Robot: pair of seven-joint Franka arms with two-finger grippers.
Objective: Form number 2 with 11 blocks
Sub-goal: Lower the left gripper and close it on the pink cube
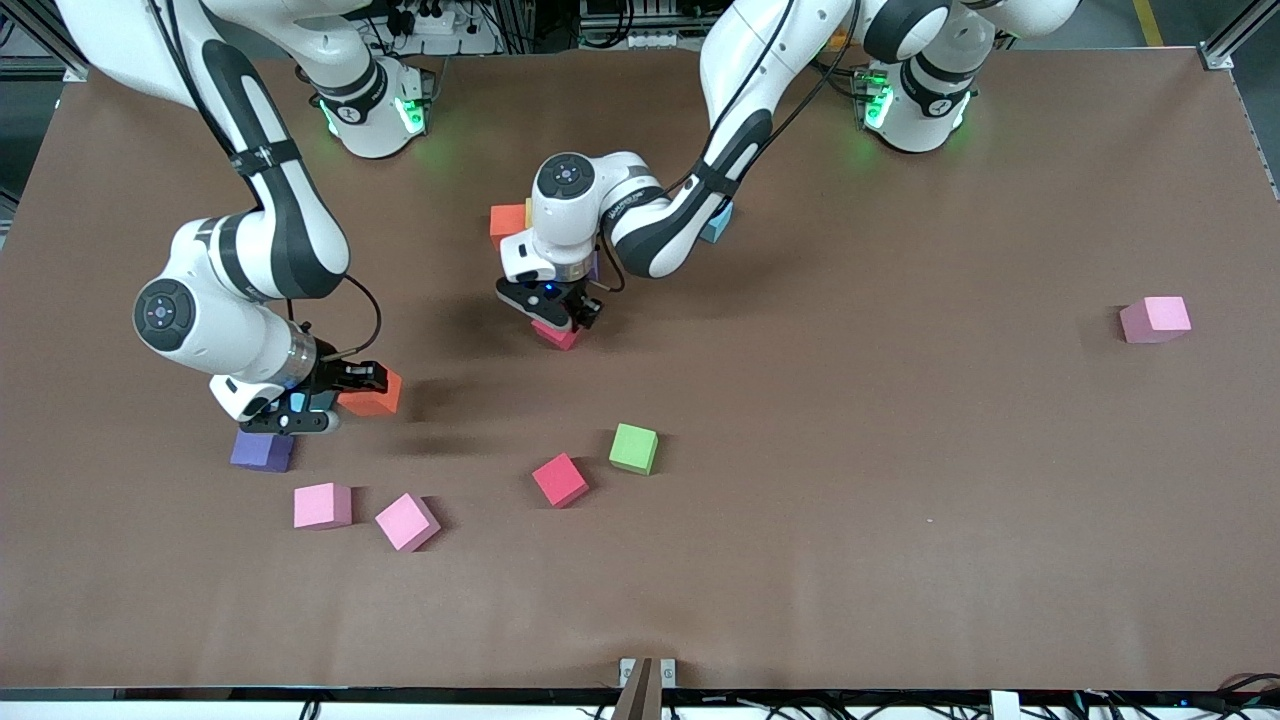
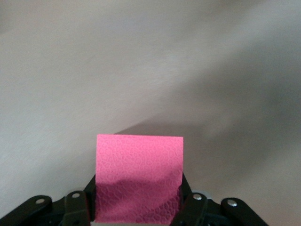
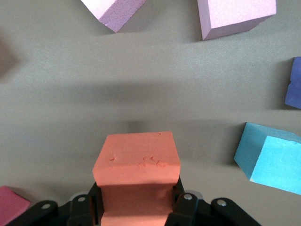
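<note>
My left gripper (image 1: 562, 320) reaches to the table's middle and is shut on a red block (image 1: 553, 336). The left wrist view shows that block (image 2: 139, 165) squeezed between both fingers (image 2: 77, 205). My right gripper (image 1: 335, 395) is shut on an orange block (image 1: 374, 394), held well above the table beside a purple block (image 1: 262, 451). In the right wrist view the orange block (image 3: 137, 162) fills the jaws. The number 2 is hidden: the left arm covers the spot by another orange block (image 1: 508, 222) and a light blue one (image 1: 718, 225).
Loose blocks lie nearer the front camera: two pink (image 1: 322, 505) (image 1: 407, 521), a red (image 1: 560, 480) and a green (image 1: 634, 448). A third pink block (image 1: 1155, 319) sits toward the left arm's end. A light blue block (image 3: 268, 157) lies beside the purple one (image 3: 294, 82).
</note>
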